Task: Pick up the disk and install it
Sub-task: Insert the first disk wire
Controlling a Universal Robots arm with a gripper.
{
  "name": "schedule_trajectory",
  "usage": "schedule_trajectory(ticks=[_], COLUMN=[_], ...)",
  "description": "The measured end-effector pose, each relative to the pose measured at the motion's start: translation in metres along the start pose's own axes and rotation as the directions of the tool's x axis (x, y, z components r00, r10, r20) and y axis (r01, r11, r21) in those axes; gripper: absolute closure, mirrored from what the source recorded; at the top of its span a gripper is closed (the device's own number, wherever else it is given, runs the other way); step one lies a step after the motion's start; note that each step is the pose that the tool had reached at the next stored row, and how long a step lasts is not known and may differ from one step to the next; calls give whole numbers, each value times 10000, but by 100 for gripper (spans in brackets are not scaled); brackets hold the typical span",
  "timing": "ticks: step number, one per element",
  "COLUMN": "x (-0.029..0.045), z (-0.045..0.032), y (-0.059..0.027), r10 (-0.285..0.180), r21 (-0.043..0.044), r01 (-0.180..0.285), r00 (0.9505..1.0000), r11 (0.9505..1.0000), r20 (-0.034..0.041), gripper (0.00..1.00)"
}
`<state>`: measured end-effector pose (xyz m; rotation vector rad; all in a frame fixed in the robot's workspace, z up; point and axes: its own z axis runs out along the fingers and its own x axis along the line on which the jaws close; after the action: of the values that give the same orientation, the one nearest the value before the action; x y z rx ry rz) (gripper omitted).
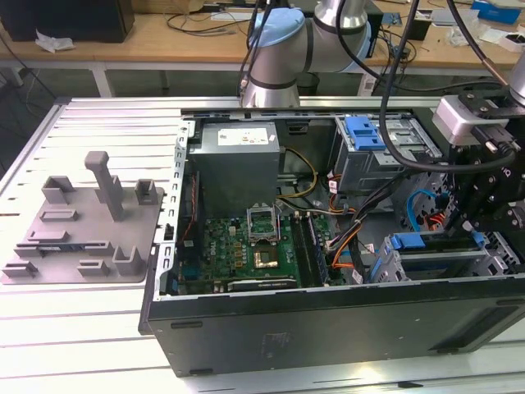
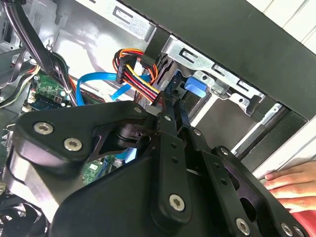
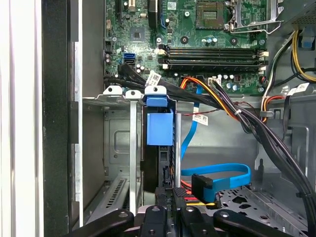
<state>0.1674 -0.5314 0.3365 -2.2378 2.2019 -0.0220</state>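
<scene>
Ribbed grey metal counter (image 1: 90,328) fills the foreground of the exterior view, evenly lit. Behind it stands a wooden workbench (image 1: 164,37) with white legs, cluttered with cables and a black box (image 1: 70,18).

No print legible anywhere from where I stand. White paper label (image 1: 246,135) on the grey metal power supply box (image 1: 238,168), at 12 o'clock from the green motherboard (image 1: 246,250): lines of print, unreadable. In the first wrist view, white paper tag (image 3: 154,78) on a black cable, at 12 o'clock from the blue plastic carrier frame of the disk (image 3: 160,126): marks too small to read. Second white tag (image 3: 200,118) at 3 o'clock from that frame, third white tag (image 3: 300,89) further out at 2 o'clock: same, unreadable.
</scene>
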Motion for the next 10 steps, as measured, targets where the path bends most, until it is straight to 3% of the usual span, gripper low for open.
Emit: schedule_trajectory(ticks=[10], x=[0], z=[2], y=[0], r10=[0], r21=[-1], r01=[0], r00=[10000], r11=[10000], r20=[6], gripper=[83])
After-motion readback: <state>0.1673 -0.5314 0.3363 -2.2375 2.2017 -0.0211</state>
